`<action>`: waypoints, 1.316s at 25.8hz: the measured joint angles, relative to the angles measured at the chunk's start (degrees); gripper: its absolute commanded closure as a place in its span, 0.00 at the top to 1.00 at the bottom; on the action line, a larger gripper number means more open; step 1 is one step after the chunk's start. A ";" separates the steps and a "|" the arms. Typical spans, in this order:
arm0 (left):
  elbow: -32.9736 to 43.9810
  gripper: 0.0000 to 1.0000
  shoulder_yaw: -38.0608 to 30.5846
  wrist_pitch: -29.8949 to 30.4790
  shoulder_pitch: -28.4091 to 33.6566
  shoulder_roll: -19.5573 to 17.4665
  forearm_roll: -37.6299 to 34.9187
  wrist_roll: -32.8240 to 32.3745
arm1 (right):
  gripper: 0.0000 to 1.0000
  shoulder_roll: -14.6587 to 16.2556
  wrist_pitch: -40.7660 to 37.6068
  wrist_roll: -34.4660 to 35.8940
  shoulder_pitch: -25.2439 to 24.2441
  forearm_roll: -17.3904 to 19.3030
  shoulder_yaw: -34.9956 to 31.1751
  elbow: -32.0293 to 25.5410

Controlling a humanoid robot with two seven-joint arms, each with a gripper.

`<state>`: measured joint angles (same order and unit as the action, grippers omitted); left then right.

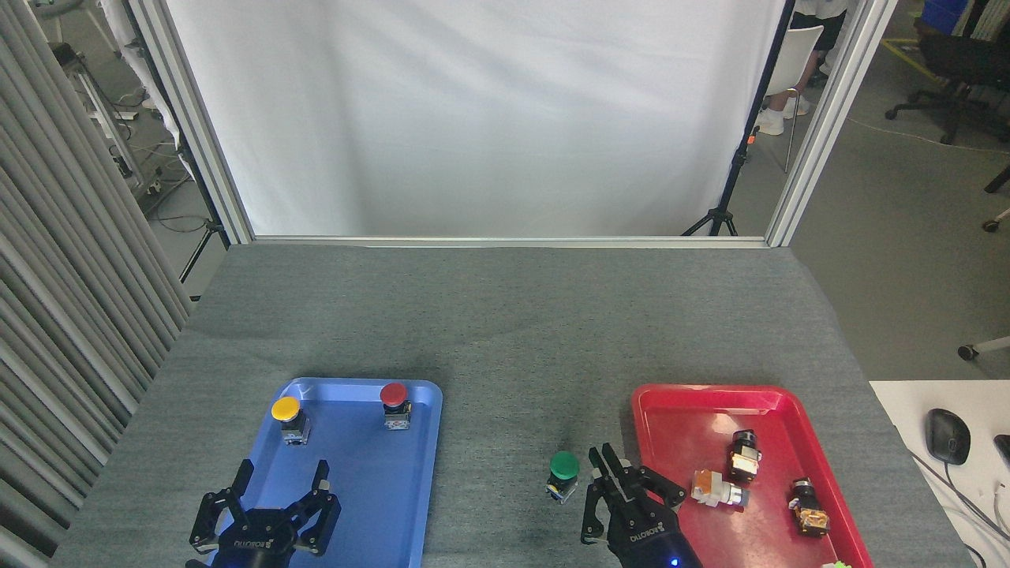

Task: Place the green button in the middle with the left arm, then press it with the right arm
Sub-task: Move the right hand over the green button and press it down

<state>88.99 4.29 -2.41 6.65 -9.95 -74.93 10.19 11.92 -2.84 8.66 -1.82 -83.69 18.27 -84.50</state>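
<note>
- The green button [564,472] is standing upright on the grey cloth [505,331], in the gap between the blue tray [371,505] and the red tray [694,410], nearer the red one.
- The right gripper [623,493] is sitting just right of the button, over the red tray's left rim. Its fingers [611,465] are drawn close together and pointing away from the robot, one fingertip reaching almost level with the green cap; nothing is lying between them.
- I cannot tell whether the gripper is touching the button; it looks just beside it.
- The left gripper [264,505] is hovering at the blue tray's near left corner, well apart from the button, its fingers spreading wide with nothing in them.
- A yellow button [287,418] and a red button [394,404] are standing upright at the far end of the blue tray.
- Three small parts [742,454] are lying on their sides in the red tray.
</note>
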 measured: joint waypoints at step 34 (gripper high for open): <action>1.91 0.99 -2.89 2.19 0.02 0.75 1.45 0.00 | 0.00 -4.54 4.07 -1.37 5.94 -2.36 4.40 14.01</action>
<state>90.91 1.40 -0.22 6.67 -9.21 -73.48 10.19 7.38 1.22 7.29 4.12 -86.05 22.67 -70.49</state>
